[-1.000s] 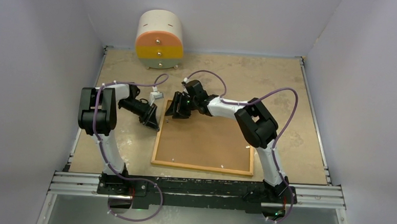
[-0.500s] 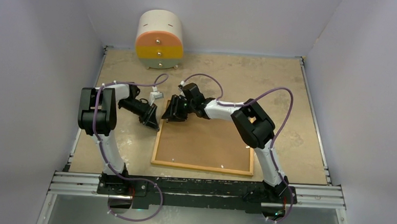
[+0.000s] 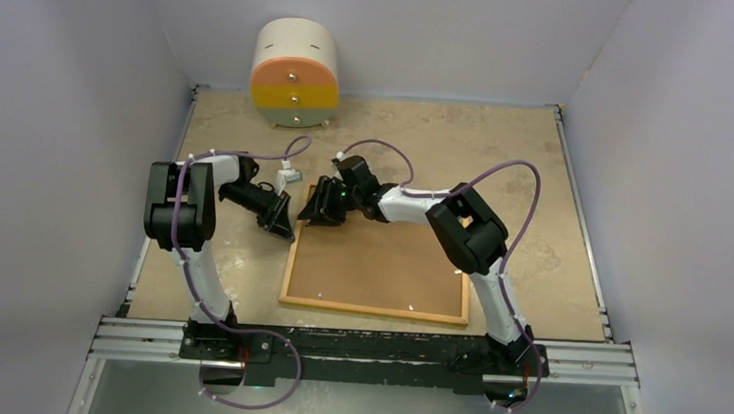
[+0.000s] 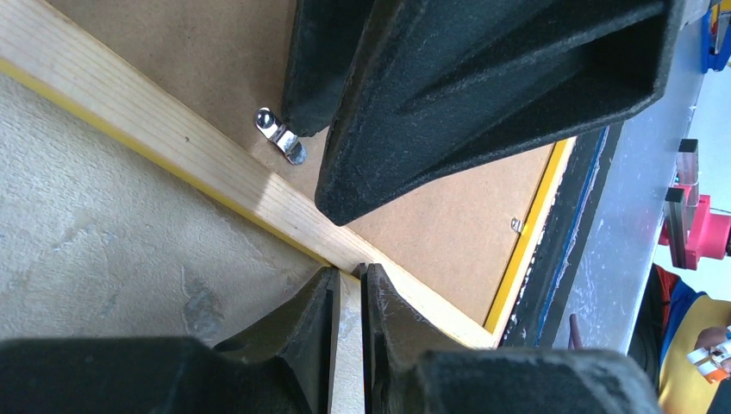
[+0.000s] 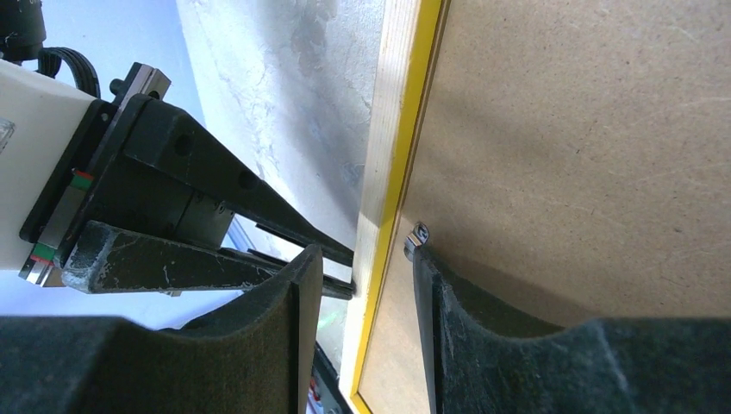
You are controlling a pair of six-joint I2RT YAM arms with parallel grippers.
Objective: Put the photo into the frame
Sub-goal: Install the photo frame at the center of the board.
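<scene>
- Left gripper (image 3: 283,225): fingers closed tight on the frame's wooden rail midway along its left side.
- Frame (image 3: 374,311): lies back-up on the table (image 3: 552,226), centre-near. The pale wood side faces up, a yellow edge shows, and a brown backing board (image 3: 380,255) sits inside it.
- Right gripper (image 3: 318,210): fingers spread astride the same rail, farther back. The inner finger touches a metal clip (image 5: 417,233).

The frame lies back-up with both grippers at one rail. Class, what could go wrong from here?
The right gripper has a finger at the metal tab; it could slip and scratch the backing sheet. The left gripper pinches only a thin rail of the frame, which may twist. The grippers are close and could collide.
</scene>
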